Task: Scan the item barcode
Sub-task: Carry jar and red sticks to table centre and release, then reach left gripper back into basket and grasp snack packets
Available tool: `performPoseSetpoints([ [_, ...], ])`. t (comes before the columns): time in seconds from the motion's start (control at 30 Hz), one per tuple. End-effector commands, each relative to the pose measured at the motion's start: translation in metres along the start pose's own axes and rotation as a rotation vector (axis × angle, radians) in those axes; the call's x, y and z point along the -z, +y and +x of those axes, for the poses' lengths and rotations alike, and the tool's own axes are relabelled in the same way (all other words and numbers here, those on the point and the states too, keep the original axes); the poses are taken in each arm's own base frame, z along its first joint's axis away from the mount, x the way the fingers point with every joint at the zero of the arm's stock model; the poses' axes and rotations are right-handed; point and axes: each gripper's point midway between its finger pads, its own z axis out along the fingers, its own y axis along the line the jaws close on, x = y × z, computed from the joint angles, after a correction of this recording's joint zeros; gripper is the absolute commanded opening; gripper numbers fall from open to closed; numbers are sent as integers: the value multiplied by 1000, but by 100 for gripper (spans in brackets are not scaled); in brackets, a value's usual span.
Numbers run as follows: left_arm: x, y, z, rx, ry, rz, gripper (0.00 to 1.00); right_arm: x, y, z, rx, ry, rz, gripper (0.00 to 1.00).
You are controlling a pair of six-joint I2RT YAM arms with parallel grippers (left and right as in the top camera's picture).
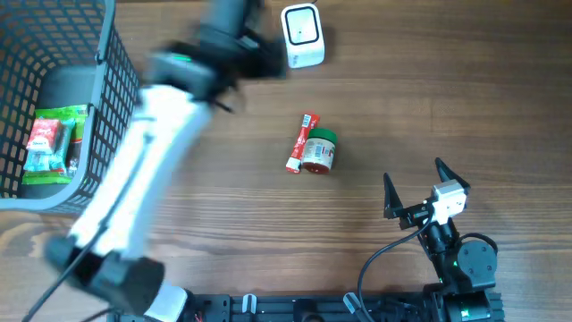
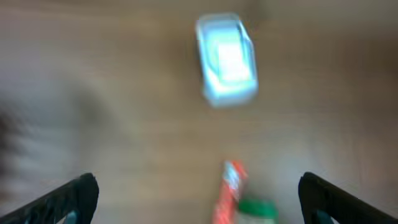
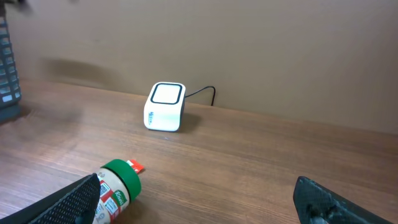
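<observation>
The white barcode scanner [image 1: 301, 36] stands at the table's far side, also seen as the scanner [image 2: 227, 59] and the scanner [image 3: 165, 107]. A jar with a green lid [image 1: 318, 150] lies on its side mid-table, touching a red sachet [image 1: 303, 141]. My left gripper [image 1: 255, 45], blurred by motion, hovers just left of the scanner; in its wrist view the gripper [image 2: 199, 202] is open and holds nothing, with the sachet [image 2: 230, 190] and the jar's lid [image 2: 258, 210] on the table beneath. My right gripper [image 1: 416, 183] stands open and holds nothing, right of the jar [image 3: 115, 186].
A grey wire basket [image 1: 103, 107] at the far left holds a green packet [image 1: 54, 143]; its edge [image 3: 6, 68] shows in the right wrist view. The scanner's cable [image 3: 208, 92] runs off behind it. The left arm [image 1: 134, 197] slants across the left half of the table.
</observation>
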Motion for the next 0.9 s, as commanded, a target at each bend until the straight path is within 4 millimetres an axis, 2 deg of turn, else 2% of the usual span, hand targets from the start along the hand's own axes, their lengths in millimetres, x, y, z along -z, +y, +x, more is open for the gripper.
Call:
performPoseSetpoints([
  [0.0,89,141,-75,95,-260,-284,100,0,0,-2,4,-8,4,100],
  [0.03,100,177,-78,128,-276,-345,100,0,0,-1,4,-7,4,100],
  [0.07,116,233,-74,169,-273,-449,100,0,0,-1,4,-7,4,100],
  [0.17,136,327,-43,245,-182,-616,100,0,0,-2,4,-8,4,100],
  [0.23,137,370,-15,268,-79,-678,100,0,0,-2,4,-8,4,100],
  [0.27,133,391,7,293,6,-697,100,0,0,-2,4,-8,4,100],
  [0.33,120,417,42,359,132,-704,100,0,0,-1,4,-7,4,100],
  [0.4,96,434,69,425,225,-634,100,0,0,-1,4,-7,4,100],
  [0.47,71,439,84,399,293,-546,100,0,0,-2,4,-8,4,100],
  [0.6,33,452,106,365,397,-498,100,0,0,-2,4,-8,4,100],
  [0.77,-4,468,135,374,487,-462,100,0,0,-1,4,-7,4,100],
  [0.87,-16,471,148,383,528,-445,100,0,0,-2,4,-8,4,100],
])
